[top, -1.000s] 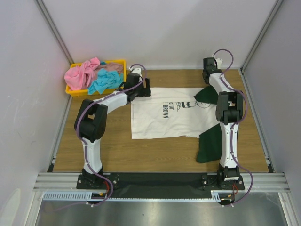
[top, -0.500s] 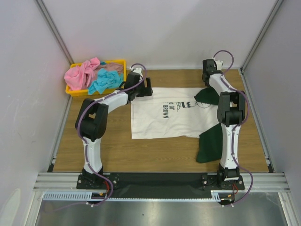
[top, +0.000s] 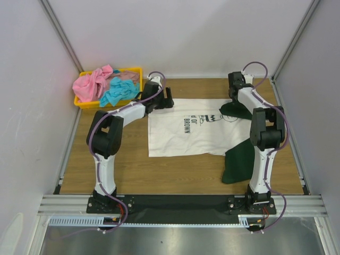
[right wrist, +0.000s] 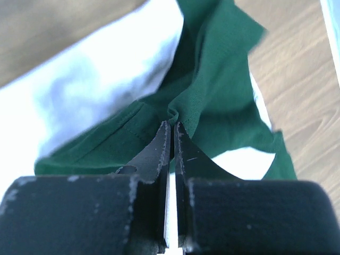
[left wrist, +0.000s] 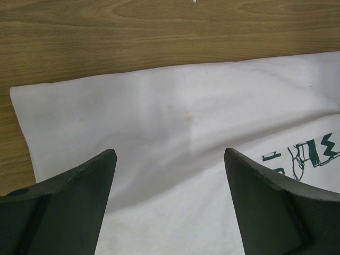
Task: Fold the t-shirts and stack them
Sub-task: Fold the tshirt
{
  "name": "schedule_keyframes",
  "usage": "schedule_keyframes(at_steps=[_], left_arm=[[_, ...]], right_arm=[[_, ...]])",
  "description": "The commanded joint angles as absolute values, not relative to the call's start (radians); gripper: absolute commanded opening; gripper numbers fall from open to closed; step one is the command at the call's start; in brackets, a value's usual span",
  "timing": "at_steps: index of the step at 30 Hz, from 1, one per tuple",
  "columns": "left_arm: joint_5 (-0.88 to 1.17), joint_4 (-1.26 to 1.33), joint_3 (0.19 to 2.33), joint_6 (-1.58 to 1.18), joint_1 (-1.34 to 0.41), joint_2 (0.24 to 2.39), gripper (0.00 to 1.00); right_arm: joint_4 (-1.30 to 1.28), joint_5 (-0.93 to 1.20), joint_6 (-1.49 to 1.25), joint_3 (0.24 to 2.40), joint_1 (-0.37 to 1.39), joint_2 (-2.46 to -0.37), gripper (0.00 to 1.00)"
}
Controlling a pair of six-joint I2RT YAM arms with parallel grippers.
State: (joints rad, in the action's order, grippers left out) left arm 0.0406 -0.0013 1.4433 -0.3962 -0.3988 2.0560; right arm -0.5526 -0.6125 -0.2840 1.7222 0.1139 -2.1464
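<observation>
Seen from above, the right arm [top: 264,138] hides part of the white t-shirt [top: 180,133] at its sleeve end, and the print is only partly legible. The shirt lies spread on the surface [top: 133,170]. The right end effector [right wrist: 171,127] is pinched tight on its far green sleeve [right wrist: 212,79]. The left end effector [left wrist: 168,156] hangs wide over its far hem corner. Beyond that corner, a yellow tray [top: 139,69] holds a crumpled pink t-shirt [top: 90,85] and a turquoise t-shirt [top: 118,91].

White t-shirt [top: 175,139], green sleeves [top: 238,162]; yellow tray [top: 137,69].
</observation>
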Motion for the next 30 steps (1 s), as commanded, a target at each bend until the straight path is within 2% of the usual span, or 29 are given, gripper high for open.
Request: schedule_keyframes(at_steps=[1,15,30], left_arm=[[0.067,0.028,1.486,-0.416,-0.393,2.063,0.88],[0.095,0.034,1.489,-0.422,-0.394,2.066,0.88],[0.103,0.037,1.493,-0.422,-0.394,2.066,0.88]], right_arm=[[-0.595,-0.626,-0.347,1.672,0.143,-2.063,0.00],[-0.718,-0.632,-0.483,1.480,0.190,-1.941,0.00],[-0.857,-0.618,-0.564,1.405,0.259,-1.862,0.00]])
